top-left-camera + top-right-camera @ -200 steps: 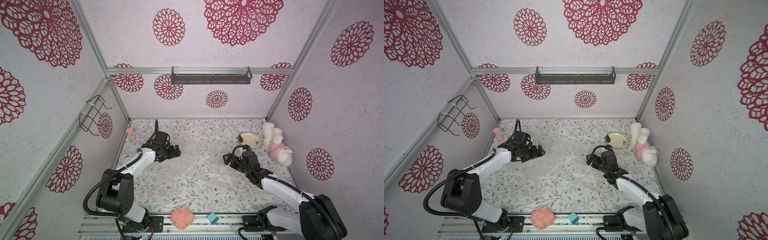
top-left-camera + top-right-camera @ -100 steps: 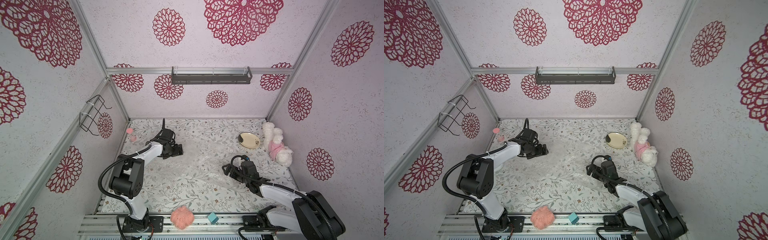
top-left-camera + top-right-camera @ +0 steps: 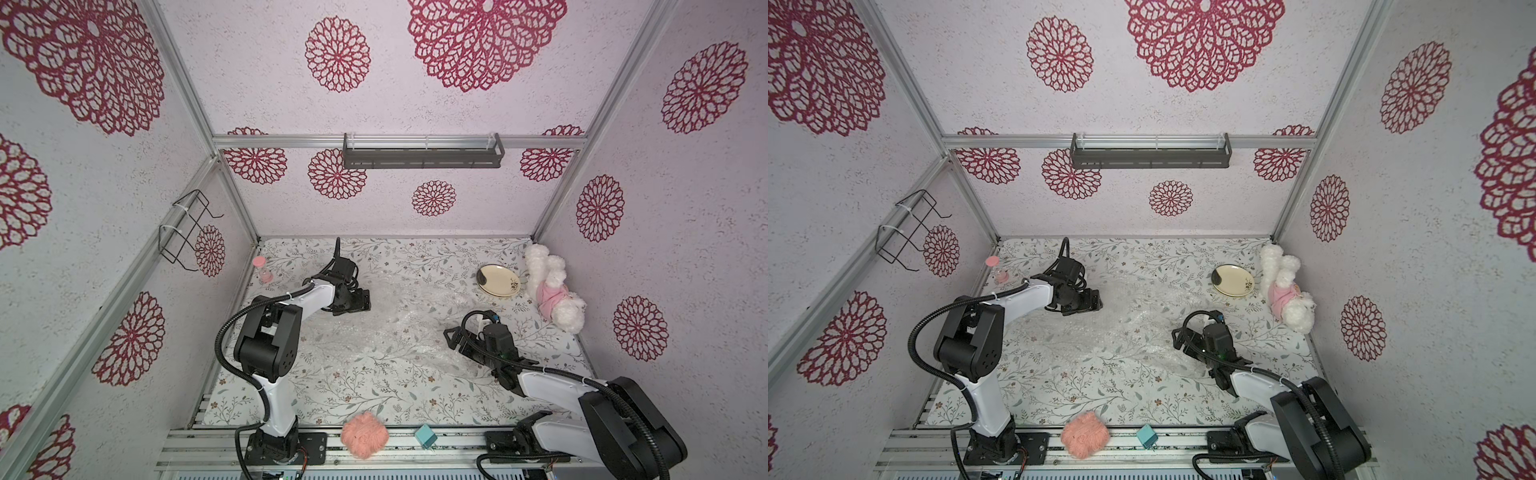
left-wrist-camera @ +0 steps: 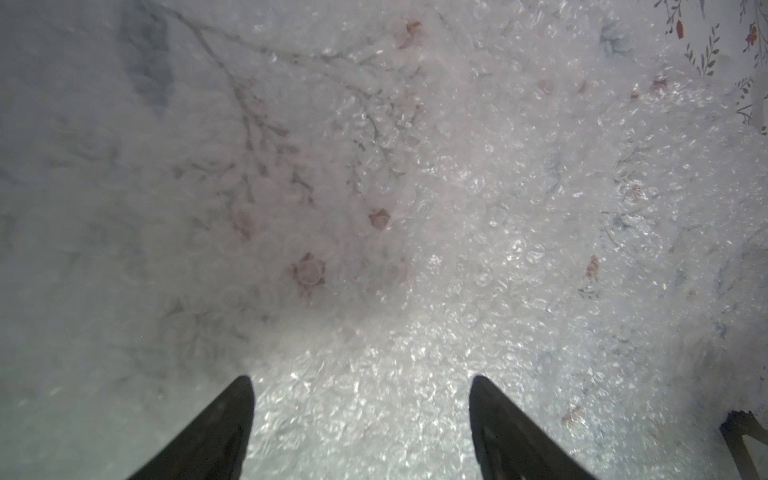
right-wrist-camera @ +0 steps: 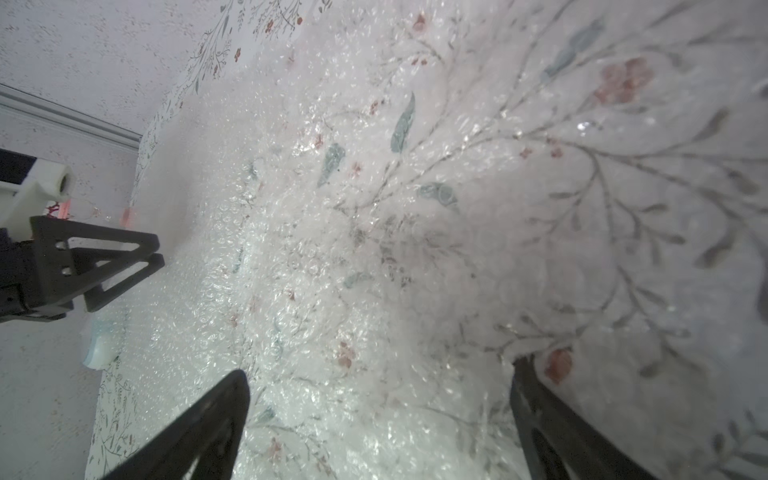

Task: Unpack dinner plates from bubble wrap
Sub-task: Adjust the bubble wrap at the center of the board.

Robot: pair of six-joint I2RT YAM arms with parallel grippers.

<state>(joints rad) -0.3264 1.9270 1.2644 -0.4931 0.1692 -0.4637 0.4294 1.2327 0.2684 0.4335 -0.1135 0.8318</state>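
Update: left jaws spread, nothing gripped, low over the bubble wrap [image 3: 399, 328], nudged toward centre from 10 o'clock. The right jaws are fully released, pulled back from the cream plate [image 3: 498, 281] to the wrap's 4 o'clock edge. Means that plate is out, bare at 2 o'clock on the desk [image 3: 332, 395]. Wrap lies clear, crinkled, flattish across centre; no other plates visible under it.

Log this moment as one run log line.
left end effector: open over bubble wrap | right end effector: open at bubble wrap | cream plate: bare, beside plush toy
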